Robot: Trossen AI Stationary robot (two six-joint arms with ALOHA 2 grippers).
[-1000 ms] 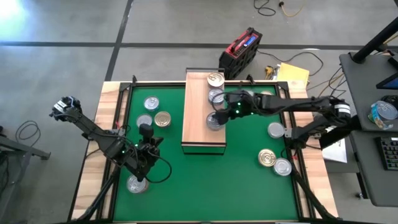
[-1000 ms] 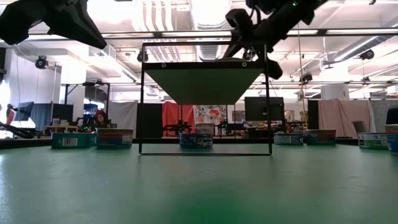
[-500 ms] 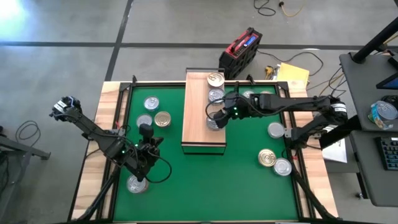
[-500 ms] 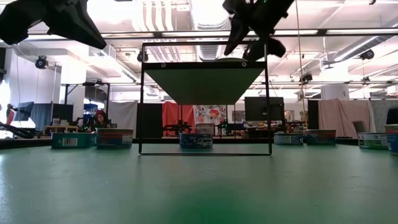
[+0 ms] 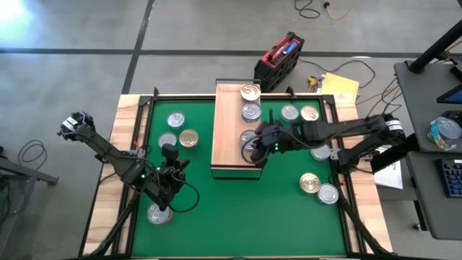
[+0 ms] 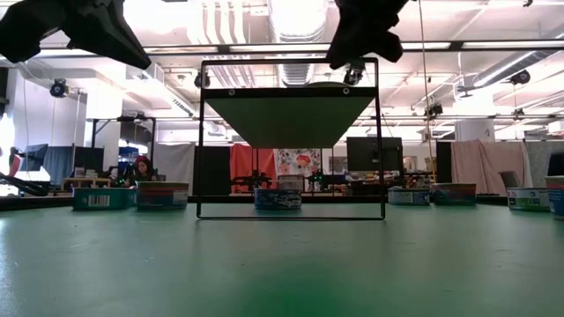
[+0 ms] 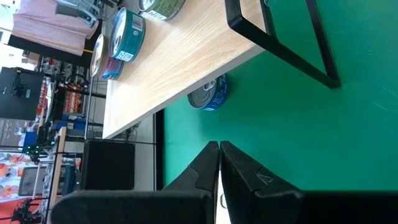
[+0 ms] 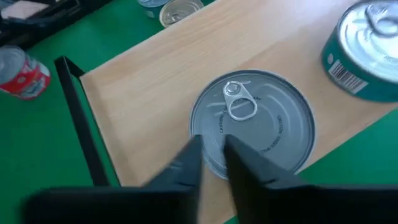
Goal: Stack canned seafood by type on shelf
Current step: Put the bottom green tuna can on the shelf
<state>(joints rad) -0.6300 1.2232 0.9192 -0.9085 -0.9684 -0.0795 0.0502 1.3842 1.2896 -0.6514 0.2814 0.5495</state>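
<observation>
The shelf (image 5: 227,130) stands across the middle of the green mat with three cans of seafood in a row: a gold-lidded one (image 5: 250,92) at the far end, a silver one (image 5: 250,110) and a nearer silver one (image 8: 255,124). My right gripper (image 8: 216,163) hovers shut over that near can's rim and holds nothing. My left gripper (image 7: 219,155) is shut and empty, high over the mat left of the shelf (image 7: 180,62). Loose cans lie on the mat to the left (image 5: 175,120) and to the right (image 5: 310,183).
A blue can (image 7: 208,96) sits on the mat under the shelf. One can (image 5: 159,214) lies below my left arm. A red and black case (image 5: 278,58) and yellow paper (image 5: 339,87) lie beyond the far edge. The mat's near middle (image 5: 245,217) is bare.
My right gripper's fingers stood wide at the shelf's near silver can and have now shut. The gripper has drawn back a little toward the table's near edge. The can stays where it was on the shelf.
</observation>
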